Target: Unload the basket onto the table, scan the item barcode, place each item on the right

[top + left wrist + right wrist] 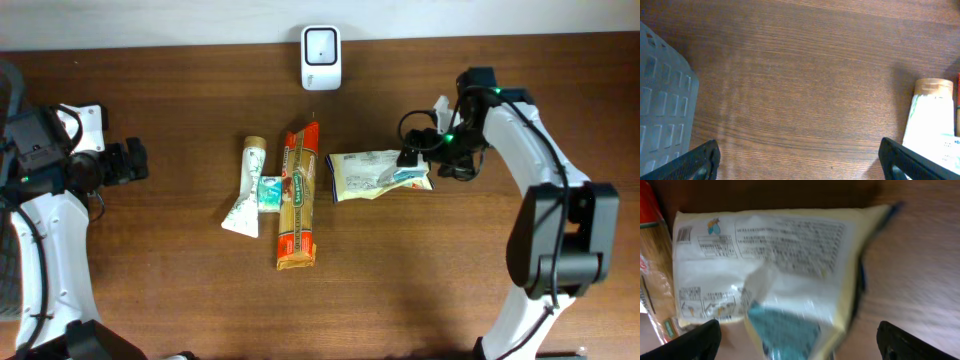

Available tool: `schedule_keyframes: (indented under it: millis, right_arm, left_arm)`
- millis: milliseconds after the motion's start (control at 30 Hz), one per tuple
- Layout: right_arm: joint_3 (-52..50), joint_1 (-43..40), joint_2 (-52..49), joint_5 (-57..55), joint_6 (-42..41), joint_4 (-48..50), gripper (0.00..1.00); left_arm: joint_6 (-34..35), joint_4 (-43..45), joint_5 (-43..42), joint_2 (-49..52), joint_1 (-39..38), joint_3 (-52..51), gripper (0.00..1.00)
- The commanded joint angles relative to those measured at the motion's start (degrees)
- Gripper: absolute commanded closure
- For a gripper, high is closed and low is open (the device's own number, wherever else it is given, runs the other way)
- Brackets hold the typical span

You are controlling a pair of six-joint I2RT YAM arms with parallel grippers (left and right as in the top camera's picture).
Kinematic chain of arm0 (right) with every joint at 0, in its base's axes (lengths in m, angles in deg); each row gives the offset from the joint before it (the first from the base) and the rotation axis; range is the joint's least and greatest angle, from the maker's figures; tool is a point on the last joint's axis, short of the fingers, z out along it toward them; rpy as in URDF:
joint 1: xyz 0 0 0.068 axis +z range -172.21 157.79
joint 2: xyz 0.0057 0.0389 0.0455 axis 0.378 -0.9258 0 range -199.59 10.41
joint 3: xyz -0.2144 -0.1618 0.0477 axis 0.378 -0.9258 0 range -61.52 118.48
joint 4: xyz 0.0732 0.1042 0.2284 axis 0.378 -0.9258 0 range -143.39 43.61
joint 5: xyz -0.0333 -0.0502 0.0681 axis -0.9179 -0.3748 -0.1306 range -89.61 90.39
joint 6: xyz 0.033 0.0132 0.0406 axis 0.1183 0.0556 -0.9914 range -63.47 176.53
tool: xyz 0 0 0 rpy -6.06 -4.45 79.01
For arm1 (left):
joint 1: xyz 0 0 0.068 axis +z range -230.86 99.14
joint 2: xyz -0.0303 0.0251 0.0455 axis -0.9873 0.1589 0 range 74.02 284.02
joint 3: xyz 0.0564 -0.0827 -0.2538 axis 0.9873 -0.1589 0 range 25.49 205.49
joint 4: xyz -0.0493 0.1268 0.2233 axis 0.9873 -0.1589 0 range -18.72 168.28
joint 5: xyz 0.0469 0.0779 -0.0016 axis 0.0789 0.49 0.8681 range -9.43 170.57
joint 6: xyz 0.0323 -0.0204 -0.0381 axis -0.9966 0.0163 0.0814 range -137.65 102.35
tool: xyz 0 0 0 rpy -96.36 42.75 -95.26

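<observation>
A pale yellow printed packet (365, 175) lies on the table right of centre. In the right wrist view the packet (775, 255) fills the frame, with a small barcode (684, 233) at its top left corner. My right gripper (413, 155) is at the packet's right end and stands open (797, 342), its fingers wide on either side of the blurred teal end. The white scanner (321, 57) stands at the table's back edge. My left gripper (140, 160) is far to the left, open (800, 162) over bare wood.
A white tube with a tan cap (247, 190) and a long orange pasta pack (298, 195) lie side by side in the middle, a small teal item (270, 190) between them. The tube (932, 120) and a grey slotted basket (662, 100) show in the left wrist view.
</observation>
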Motion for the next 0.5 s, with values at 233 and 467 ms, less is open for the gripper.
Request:
schedule_keyframes:
  millis: [233, 467]
  right_arm:
    - [-0.22, 5.05, -11.61, 4.85, -4.04, 7.67, 0.01]
    - [-0.22, 5.68, -14.12, 3.56, -4.59, 9.49, 0.85]
  left_arm:
    - [-0.90, 0.15, -0.61, 0.04, 0.26, 0.52, 0.01]
    - [-0.90, 0.15, -0.61, 0.04, 0.26, 0.52, 0.01]
